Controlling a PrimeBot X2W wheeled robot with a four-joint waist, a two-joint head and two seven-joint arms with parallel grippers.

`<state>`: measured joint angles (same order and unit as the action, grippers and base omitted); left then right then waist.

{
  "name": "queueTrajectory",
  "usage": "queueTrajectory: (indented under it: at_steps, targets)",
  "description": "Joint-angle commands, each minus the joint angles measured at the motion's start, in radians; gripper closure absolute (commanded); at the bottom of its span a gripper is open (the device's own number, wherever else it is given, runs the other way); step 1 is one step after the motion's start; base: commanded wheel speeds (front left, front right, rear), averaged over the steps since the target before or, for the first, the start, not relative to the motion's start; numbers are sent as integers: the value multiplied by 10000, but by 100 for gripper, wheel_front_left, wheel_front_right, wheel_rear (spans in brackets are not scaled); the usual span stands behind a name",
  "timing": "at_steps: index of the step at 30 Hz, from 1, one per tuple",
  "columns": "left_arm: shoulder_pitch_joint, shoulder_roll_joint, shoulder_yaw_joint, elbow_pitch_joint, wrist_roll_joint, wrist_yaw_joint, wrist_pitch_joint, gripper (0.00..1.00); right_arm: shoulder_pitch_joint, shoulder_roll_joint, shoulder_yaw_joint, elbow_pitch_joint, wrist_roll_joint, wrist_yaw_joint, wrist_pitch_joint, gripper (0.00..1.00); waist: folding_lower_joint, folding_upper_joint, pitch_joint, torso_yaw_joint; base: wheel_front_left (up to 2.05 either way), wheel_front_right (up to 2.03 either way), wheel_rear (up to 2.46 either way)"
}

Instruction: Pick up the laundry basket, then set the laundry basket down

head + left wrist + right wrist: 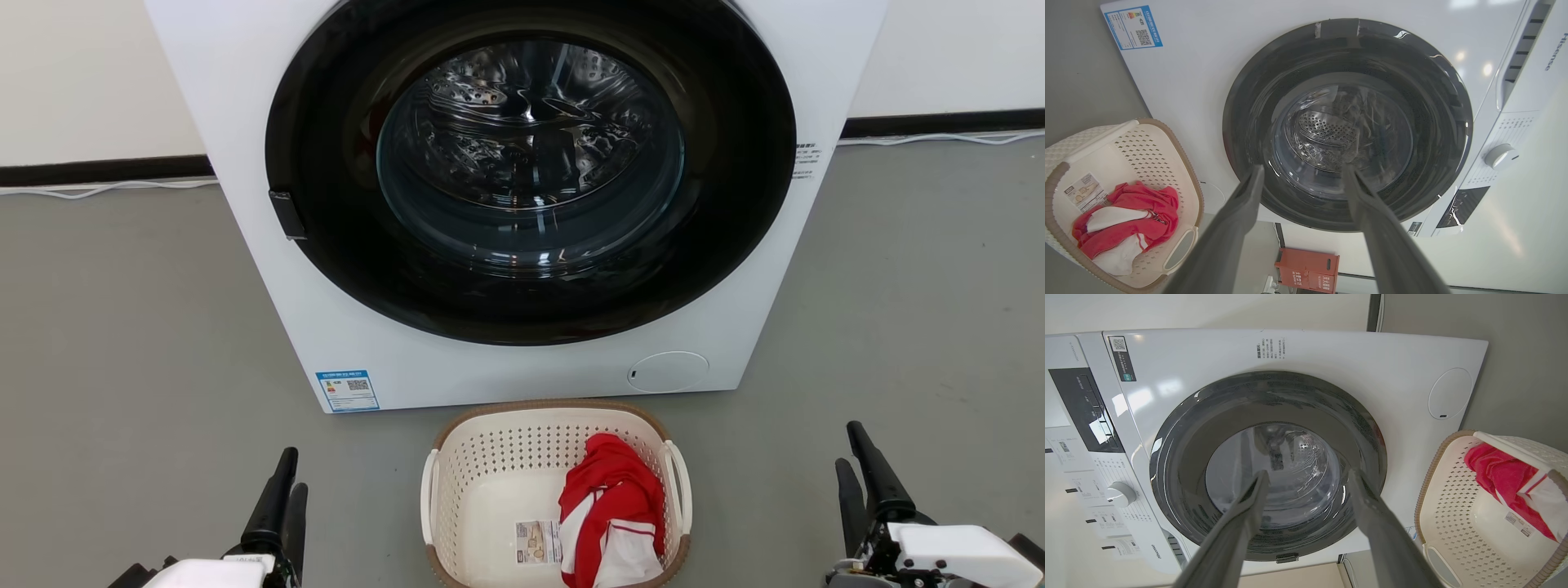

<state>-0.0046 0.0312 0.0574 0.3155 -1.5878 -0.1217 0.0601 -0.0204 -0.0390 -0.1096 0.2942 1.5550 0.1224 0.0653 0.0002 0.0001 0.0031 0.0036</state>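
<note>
The cream-white perforated laundry basket (490, 482) stands on the grey floor just in front of the washing machine, brown rim around its top, a white loop handle on each side. A red and white garment (612, 510) and a small paper label lie inside. My left gripper (286, 482) hangs open at the lower left, well apart from the basket. At the lower right my right gripper (857, 461) is open too, equally far off. The basket (1147, 147) sits at the left of the left wrist view beside the open left gripper (1302, 173). In the right wrist view the basket (1449, 498) is at the right of the open right gripper (1308, 477).
A white front-loading washing machine (245, 122) with a closed dark round door (531, 171) stands close behind the basket. A white wall with a black skirting and cables runs behind it. Bare grey floor (122, 327) lies on both sides.
</note>
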Motion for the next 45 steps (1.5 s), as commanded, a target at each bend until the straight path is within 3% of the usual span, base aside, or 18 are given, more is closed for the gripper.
queueTrajectory:
  at_steps: [1, 19, 45]
  targets:
    - [-216, 67, -4, -302, 176, -21, -82, 0, -172, -79, 68, -356, -306, 17, -134, 0, -2, -1, 0, 5, 0, 0, 0]
    - [-187, 90, 66, -195, 2641, 42, -610, 0, -71, -180, 350, -599, -3711, 28, -662, 0, -2, -1, -15, 65, 0, 0, 0]
    - [-131, 117, 97, -183, 6366, 50, -1343, 0, -104, -528, 995, -701, -7341, 43, -1394, 0, -2, -1, -20, 122, 0, 0, 0]
